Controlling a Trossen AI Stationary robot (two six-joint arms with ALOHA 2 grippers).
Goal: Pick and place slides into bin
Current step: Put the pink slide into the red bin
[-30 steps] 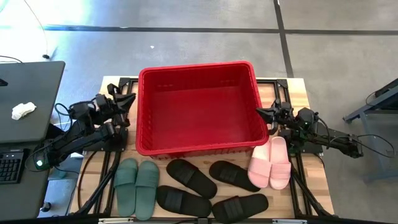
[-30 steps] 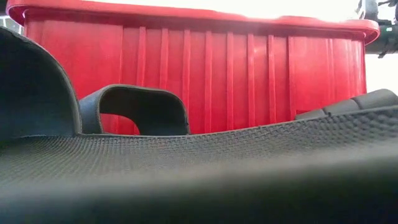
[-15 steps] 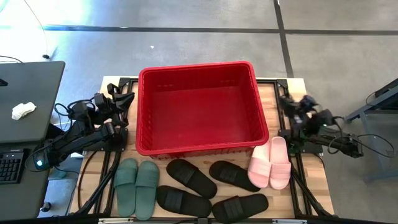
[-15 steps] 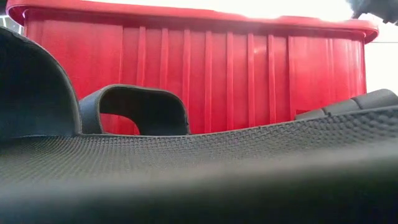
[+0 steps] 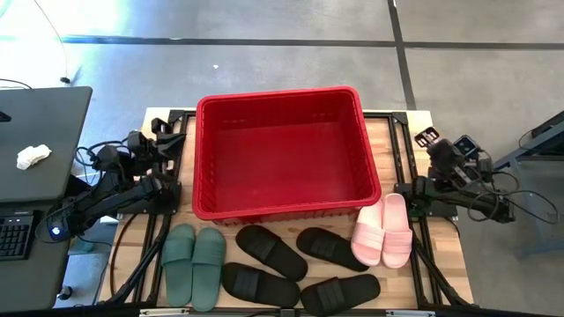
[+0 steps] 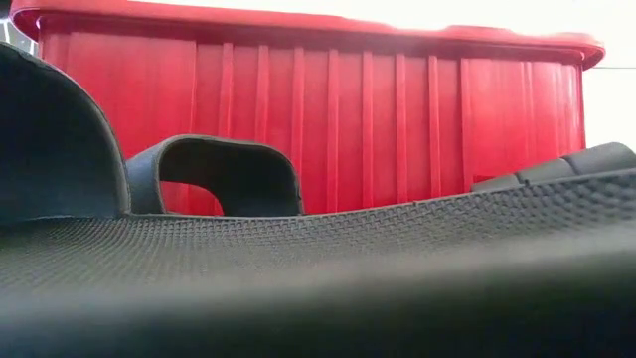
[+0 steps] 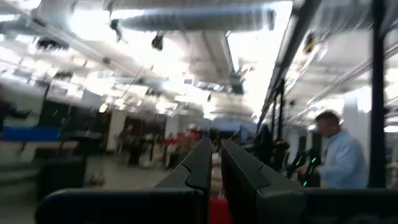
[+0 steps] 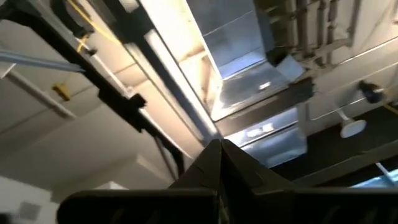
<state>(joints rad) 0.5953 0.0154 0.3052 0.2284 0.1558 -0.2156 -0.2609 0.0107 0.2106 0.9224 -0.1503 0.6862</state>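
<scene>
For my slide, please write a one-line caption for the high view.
Empty red bin on the table, eight slides in front, both arms moving at its sides.

Even, bright daylight covers the table from above, with soft shadows. Low down, a black slide (image 6: pixel 318 278) fills the foreground, badly out of focus. Ceiling lights glare in the left wrist view, which looks smeared, perhaps by motion.

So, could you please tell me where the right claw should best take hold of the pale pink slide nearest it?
Probably by the wide strap of the outer pink slide, coming straight down from above. It lies sole-down, apart from the red bin, and the strap arches up, so one finger could likely slip under it. The right claw is moving up and away, shut.
</scene>
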